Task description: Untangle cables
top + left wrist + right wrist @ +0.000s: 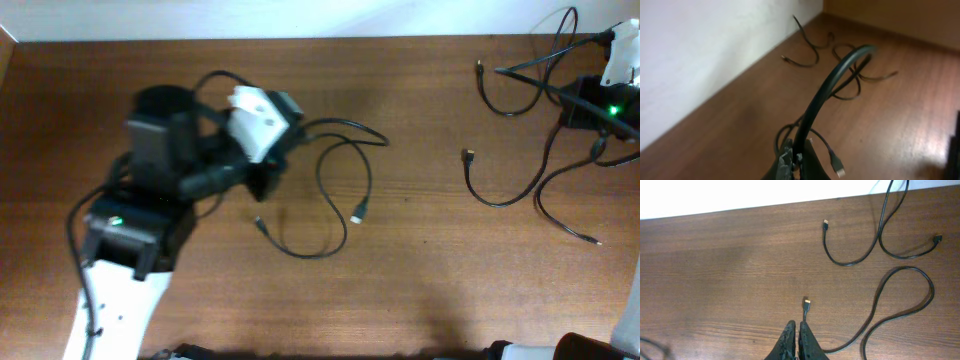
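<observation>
Brown wood-grain tabletop, matt with a faint sheen, bounded on the far side by a plain white wall. Item: cables, thin black round cords, flexible, with small metallic plug ends. One group lies flat at the far right in open curves, long axes running roughly near to far, well apart from the second group at centre-left. Held cable: pinched in the closed left gripper, rising from the fingertips in a stiff upward arch, then dropping toward the table. From overhead its slack runs rightward from the gripper and doubles back in overlapping loops, one plug pointing to the far left; whether these loops are one cord or two cannot be told. Right gripper: fingers pressed together, nothing visibly clamped; a gold-tipped plug points toward the far wall just beyond the fingertips, and its cord passes behind them. Only the left wrist view shows the raised arch; the right wrist view best resolves the gold plug tips; the overhead alone shows both groups at once.
</observation>
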